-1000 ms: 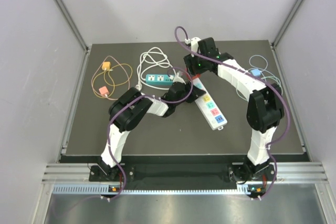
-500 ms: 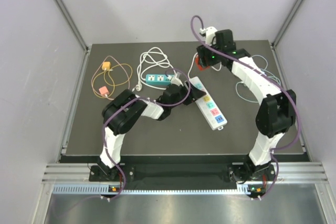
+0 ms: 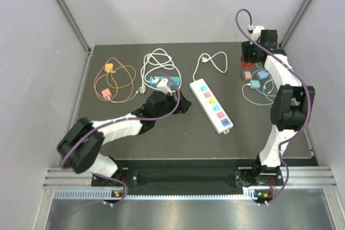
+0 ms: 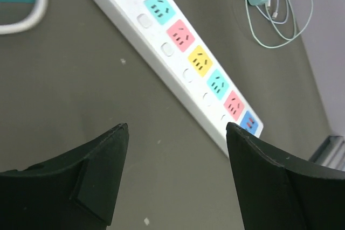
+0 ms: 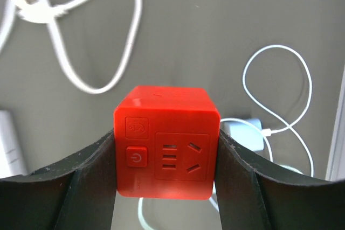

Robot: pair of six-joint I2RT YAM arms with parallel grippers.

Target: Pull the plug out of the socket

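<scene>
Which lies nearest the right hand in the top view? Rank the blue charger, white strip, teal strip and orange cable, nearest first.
From the right hand, gripping the red cube:
1. Blue charger, right side, close by.
2. White strip, centre.
3. Teal strip, left of centre.
4. Orange cable, far left.

Soft, even light is falling across the dark grey worktop (image 3: 215,144). Pale lilac wall panels (image 3: 32,79) are boxing it in on the left, back and right, and two aluminium posts (image 3: 64,9) are slanting up from the back corners. A ribbed silver rail (image 3: 307,179) is running along the near edge, with a brushed steel sheet (image 3: 183,214) gleaming just below it.
</scene>
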